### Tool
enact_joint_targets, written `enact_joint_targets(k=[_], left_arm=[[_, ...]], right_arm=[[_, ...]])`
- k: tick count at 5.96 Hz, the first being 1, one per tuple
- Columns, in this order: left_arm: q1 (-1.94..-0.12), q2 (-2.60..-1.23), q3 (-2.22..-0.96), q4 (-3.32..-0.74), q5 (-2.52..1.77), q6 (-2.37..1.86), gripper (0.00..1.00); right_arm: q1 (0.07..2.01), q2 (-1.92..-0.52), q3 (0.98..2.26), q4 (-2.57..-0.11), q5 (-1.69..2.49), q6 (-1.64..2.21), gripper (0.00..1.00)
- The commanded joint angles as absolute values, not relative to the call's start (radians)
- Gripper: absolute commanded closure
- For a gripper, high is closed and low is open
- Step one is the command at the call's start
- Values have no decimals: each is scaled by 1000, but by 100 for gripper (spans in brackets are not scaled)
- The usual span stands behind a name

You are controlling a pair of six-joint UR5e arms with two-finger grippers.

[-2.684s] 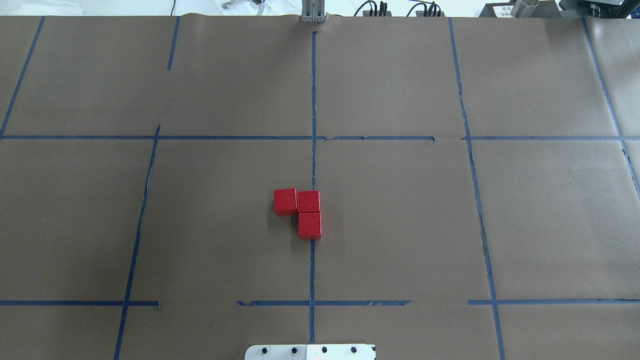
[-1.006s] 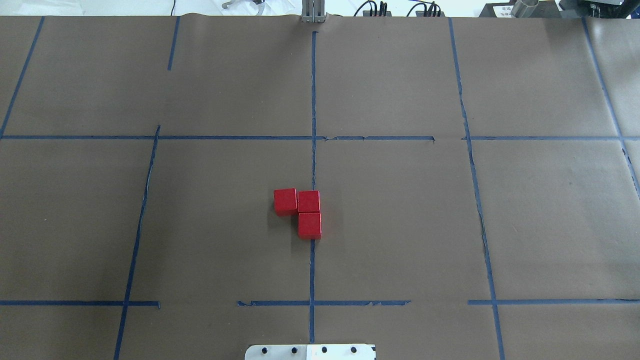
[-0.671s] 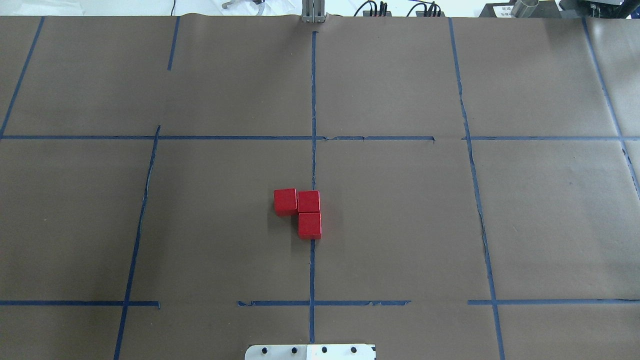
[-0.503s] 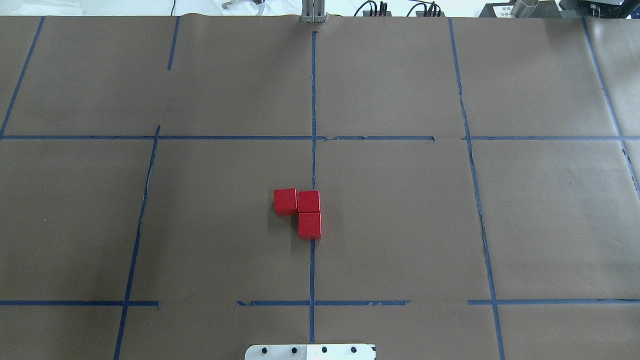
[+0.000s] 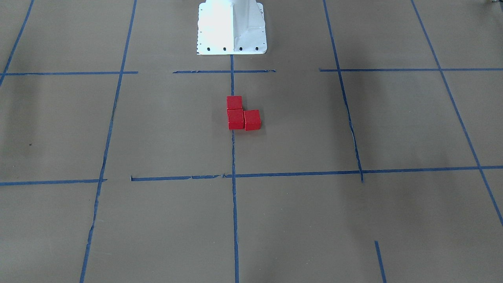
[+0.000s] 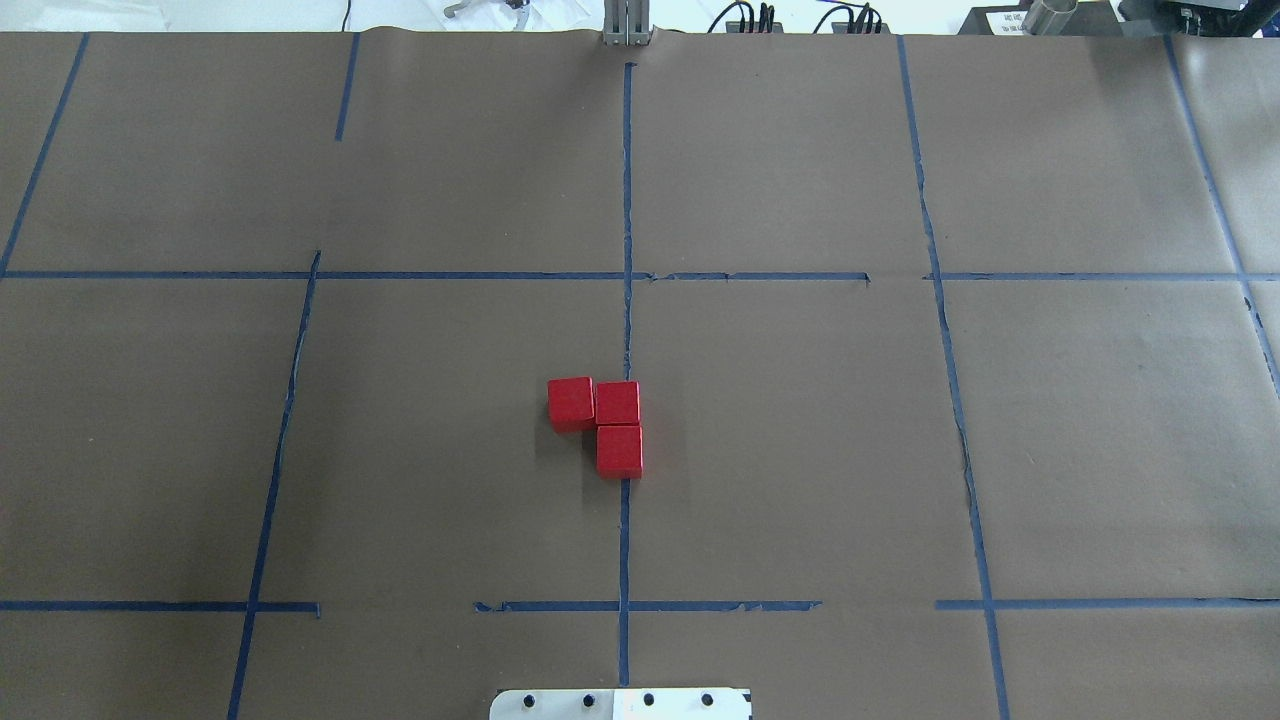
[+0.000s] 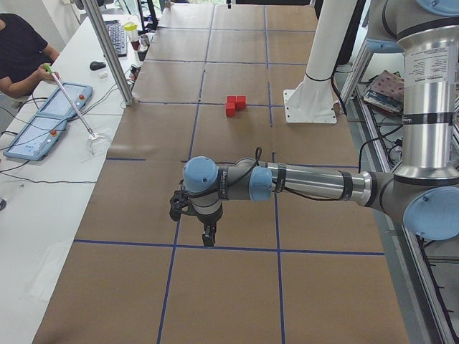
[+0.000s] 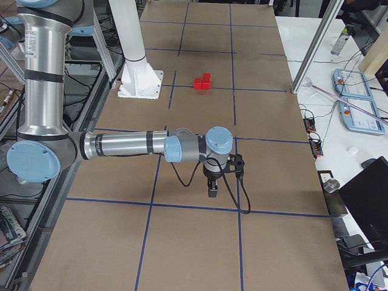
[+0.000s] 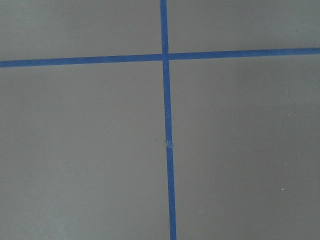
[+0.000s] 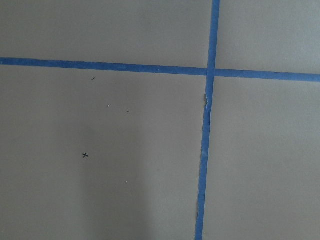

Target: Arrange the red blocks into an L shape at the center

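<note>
Three red blocks sit touching in an L on the brown paper at the centre. In the overhead view one (image 6: 571, 403) lies left of the corner block (image 6: 618, 402), and the third (image 6: 619, 450) lies nearer the robot. The corner block and the third lie on the long blue tape line (image 6: 626, 300). They also show in the front view (image 5: 235, 118) and in both side views (image 7: 236, 104) (image 8: 202, 82). My left gripper (image 7: 208, 236) and right gripper (image 8: 212, 189) hang far from the blocks, pointing down near the table ends. I cannot tell whether they are open or shut. Both wrist views show only paper and tape.
The white robot base plate (image 5: 232, 27) stands just behind the blocks on the robot's side. An operator (image 7: 21, 57) sits at a side desk with tablets (image 7: 43, 125). Metal frame posts (image 7: 107, 50) stand at the table's far edge.
</note>
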State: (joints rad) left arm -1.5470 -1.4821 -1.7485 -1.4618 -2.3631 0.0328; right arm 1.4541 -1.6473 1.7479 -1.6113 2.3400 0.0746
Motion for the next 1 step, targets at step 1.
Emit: enact_joint_targets(k=[1], left_arm=[[-1548, -1493, -1755, -1453, -2364, 31, 0]], right_arm=[[1456, -1646, 1747, -1617, 2341, 64, 0]])
